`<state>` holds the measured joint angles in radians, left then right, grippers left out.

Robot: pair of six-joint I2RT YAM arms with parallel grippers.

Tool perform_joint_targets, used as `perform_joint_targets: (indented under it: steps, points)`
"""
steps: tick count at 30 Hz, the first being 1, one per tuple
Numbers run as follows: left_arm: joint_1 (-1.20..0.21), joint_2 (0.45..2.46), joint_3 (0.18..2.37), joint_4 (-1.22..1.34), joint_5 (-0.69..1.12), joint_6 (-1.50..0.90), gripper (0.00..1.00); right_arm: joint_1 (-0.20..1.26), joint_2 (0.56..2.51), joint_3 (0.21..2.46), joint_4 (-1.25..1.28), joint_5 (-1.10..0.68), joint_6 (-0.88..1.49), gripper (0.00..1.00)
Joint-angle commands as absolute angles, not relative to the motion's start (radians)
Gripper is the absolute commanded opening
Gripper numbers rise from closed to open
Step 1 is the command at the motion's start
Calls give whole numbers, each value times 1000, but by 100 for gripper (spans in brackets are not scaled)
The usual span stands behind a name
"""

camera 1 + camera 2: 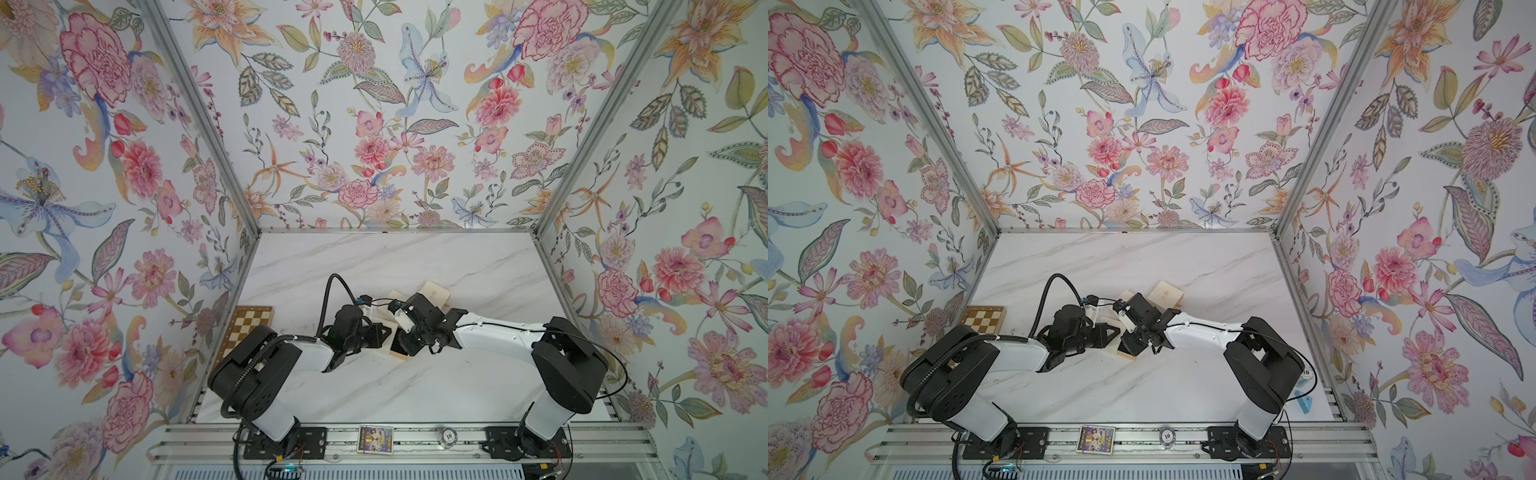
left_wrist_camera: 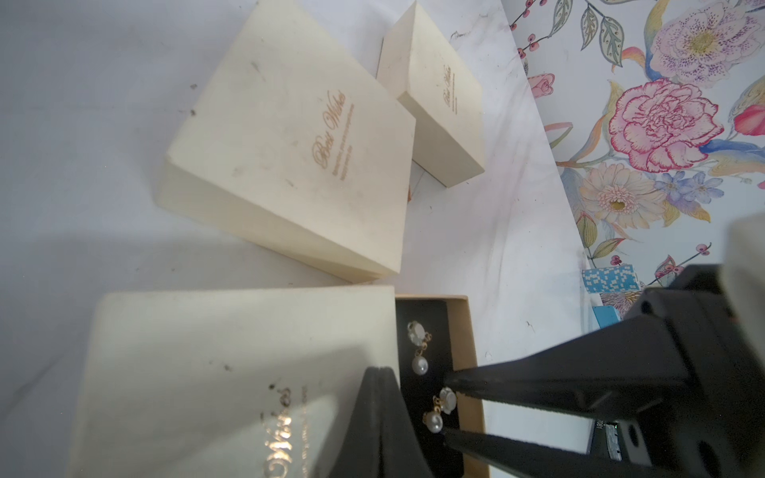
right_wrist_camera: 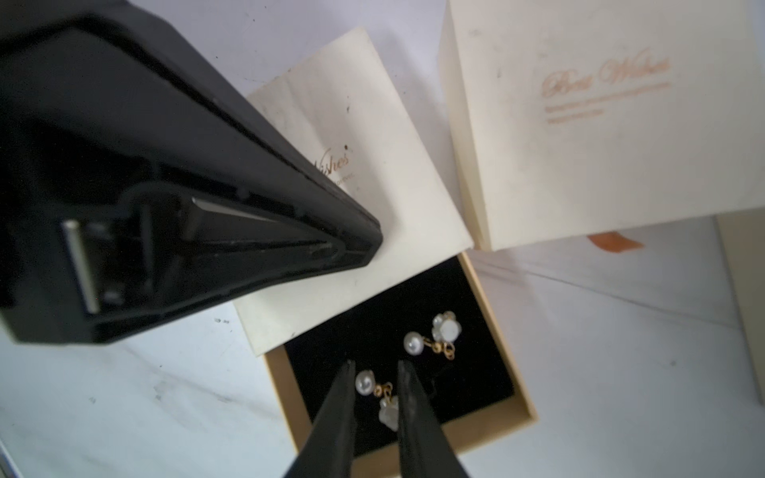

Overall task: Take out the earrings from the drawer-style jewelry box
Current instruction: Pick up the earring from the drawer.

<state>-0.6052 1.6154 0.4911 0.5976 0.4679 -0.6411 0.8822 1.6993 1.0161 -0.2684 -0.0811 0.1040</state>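
The drawer-style jewelry box has a cream sleeve (image 3: 364, 165) and a tan drawer (image 3: 509, 356) pulled out, lined with a black pad. Two pearl-drop earrings lie on that pad. My right gripper (image 3: 376, 366) is open by a narrow gap, one finger on each side of the nearer earring (image 3: 374, 389), which rests on the pad. The second earring (image 3: 434, 337) lies free beside it. My left gripper (image 2: 378, 370) is shut, its tip pressing on the sleeve (image 2: 232, 364). In both top views the arms meet over the box and hide the earrings.
Two more cream boxes, a large one (image 2: 298, 157) and a small one (image 2: 447, 107), lie just beyond the open one. A chessboard (image 1: 249, 322) sits at the left wall. A card (image 1: 375, 438) and a poker chip (image 1: 449, 435) rest on the front rail.
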Motion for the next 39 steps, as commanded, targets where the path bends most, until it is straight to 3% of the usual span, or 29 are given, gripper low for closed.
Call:
perform_joint_targets:
  steps: [1,21,39]
  points:
    - [-610,1662,443,399,461,-642,0,889,1707,1011,-260,-73,71,22]
    - [-588,1572,483,205,389,-580,0,886,1700,969,-221,-88,66,24]
    - [-586,1589,495,204,397,-580,0,885,1713,966,-223,-95,57,25]
